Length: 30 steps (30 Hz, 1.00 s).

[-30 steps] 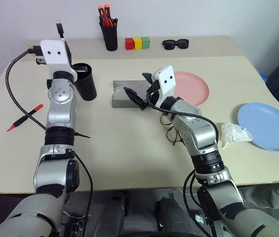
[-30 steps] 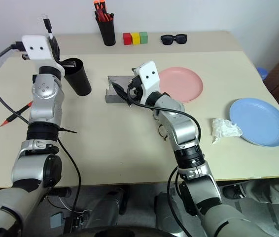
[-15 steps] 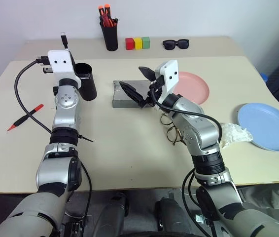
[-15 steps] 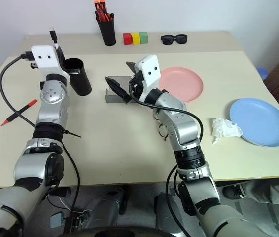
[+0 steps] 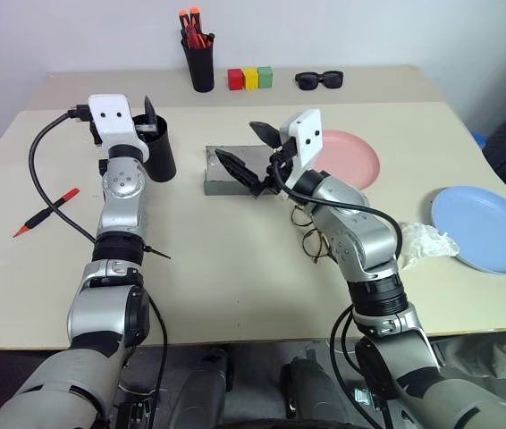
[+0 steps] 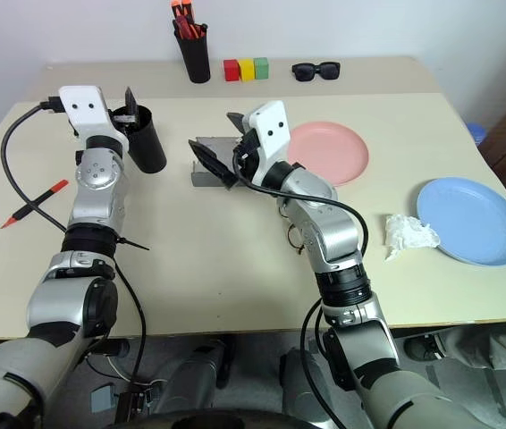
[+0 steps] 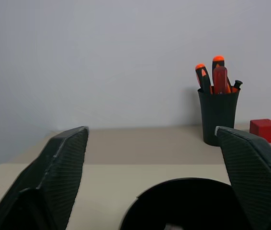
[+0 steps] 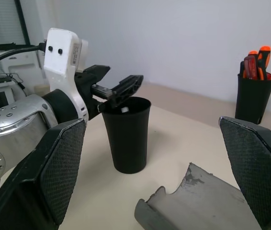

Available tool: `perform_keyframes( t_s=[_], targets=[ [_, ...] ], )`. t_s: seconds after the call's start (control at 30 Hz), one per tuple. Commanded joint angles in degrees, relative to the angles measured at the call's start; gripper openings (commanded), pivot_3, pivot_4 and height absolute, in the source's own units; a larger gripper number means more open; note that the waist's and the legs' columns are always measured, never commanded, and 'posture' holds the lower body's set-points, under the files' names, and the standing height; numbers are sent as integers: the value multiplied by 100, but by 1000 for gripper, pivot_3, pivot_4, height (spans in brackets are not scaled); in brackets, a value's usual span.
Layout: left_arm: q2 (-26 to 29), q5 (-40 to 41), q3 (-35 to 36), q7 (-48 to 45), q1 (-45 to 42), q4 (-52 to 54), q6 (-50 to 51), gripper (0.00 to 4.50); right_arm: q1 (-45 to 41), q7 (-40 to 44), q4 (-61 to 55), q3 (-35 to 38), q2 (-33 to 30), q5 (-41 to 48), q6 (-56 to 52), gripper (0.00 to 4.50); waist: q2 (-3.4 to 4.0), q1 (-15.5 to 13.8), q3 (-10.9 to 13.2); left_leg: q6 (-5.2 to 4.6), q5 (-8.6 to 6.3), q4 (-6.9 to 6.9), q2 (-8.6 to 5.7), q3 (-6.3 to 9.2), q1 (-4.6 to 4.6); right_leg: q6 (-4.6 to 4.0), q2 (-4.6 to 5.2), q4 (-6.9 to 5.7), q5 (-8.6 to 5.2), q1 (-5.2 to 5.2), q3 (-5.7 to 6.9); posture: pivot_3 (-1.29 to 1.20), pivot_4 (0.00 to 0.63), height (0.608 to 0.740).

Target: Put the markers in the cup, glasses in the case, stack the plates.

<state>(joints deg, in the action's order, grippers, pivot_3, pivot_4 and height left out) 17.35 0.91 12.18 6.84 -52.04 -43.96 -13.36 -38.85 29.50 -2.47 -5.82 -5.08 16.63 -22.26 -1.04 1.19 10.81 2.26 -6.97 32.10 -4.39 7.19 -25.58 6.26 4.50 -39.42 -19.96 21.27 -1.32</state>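
My left gripper (image 5: 148, 123) is open right above the rim of the wide black cup (image 5: 157, 154). In the right wrist view a white bit of a marker (image 8: 124, 109) shows inside the cup (image 8: 126, 136). The red-capped marker (image 5: 46, 213) lies on the table far left. My right gripper (image 5: 251, 152) stands open just above the grey case (image 5: 226, 170). The wire-framed glasses (image 5: 311, 239) lie partly under my right forearm. The pink plate (image 5: 356, 159) sits behind my right hand; the blue plate (image 5: 485, 228) is far right.
At the back stand a slim pen cup (image 5: 199, 61) of orange-tipped screwdrivers, coloured blocks (image 5: 249, 78) and black sunglasses (image 5: 318, 79). A crumpled white tissue (image 5: 425, 241) lies beside the blue plate. A black cable loops off my left wrist.
My left gripper has opened and the black marker it held upright above the cup is gone from its fingers. The left hand has sunk slightly towards the cup.
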Motion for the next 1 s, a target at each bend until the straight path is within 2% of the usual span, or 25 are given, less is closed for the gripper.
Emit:
perform_keyframes(
  t_s=[0.03,0.13,0.2,0.23,0.27,0.37,0.47,0.53,0.63,0.77,0.9,1.0],
  targets=[
    [23,167,174,116,-40,272,-106,4071,-35,8,-234,-33,39,66,29,4500,0,2,0,0,0,0,0,0,0,0,0,0,0,0,0,0,150,734],
    [73,304,336,244,-53,408,-56,4071,-36,-2,-241,-53,48,63,26,4500,0,9,0,0,0,0,0,0,0,0,0,0,0,1,0,0,150,734],
    [432,322,908,1205,52,762,847,4071,-4,5,-289,-52,16,66,16,4500,0,66,0,0,0,0,1,1,0,0,0,-2,0,3,-1,0,150,734],
    [546,496,1242,1566,130,946,1393,4297,20,8,-307,-47,3,75,4,4500,0,128,0,0,0,0,2,1,0,0,-1,-5,0,4,-1,0,150,734],
    [585,721,1522,1779,208,1139,1816,4297,45,15,-321,-50,-7,80,-4,4500,-1,167,0,0,0,-1,1,3,0,0,0,-9,0,6,-1,0,150,734],
    [504,1246,2116,2252,349,1608,2900,4297,82,57,-301,-102,-8,86,-7,4500,-1,206,-1,0,0,-2,3,5,4,1,0,-18,-1,8,4,0,150,734],
    [337,1552,2665,3041,406,1976,3861,4297,75,104,-273,-144,25,101,-4,4500,-7,122,-4,3,2,6,1,9,4,1,0,-20,-1,3,7,0,150,734],
    [267,1635,2814,3301,429,2156,4208,4297,60,120,-250,-149,43,101,2,4500,-23,95,-10,4,3,14,-1,17,3,2,0,-19,0,-1,14,0,150,734],
    [99,1940,3395,3998,414,2226,4761,4297,10,155,-144,-179,77,99,54,4500,-33,87,-13,6,3,17,-3,21,3,4,1,-19,1,-5,17,0,150,734],
    [177,2104,3700,4311,348,2007,5030,4297,46,182,-137,-203,74,84,77,4500,-34,111,-14,8,4,14,-1,21,3,4,-1,-21,1,-3,17,0,150,734],
    [337,2094,3661,4283,310,1793,4909,4297,102,176,-180,-215,58,63,67,4500,-34,117,-14,9,5,13,-2,20,4,4,-1,-21,1,-3,16,0,150,734],
    [717,1591,2933,3743,442,1743,4648,4297,164,147,-246,-213,39,50,48,4500,-34,119,-14,9,5,11,-2,19,4,4,-1,-21,1,-2,16,0,150,734]
  ],
)
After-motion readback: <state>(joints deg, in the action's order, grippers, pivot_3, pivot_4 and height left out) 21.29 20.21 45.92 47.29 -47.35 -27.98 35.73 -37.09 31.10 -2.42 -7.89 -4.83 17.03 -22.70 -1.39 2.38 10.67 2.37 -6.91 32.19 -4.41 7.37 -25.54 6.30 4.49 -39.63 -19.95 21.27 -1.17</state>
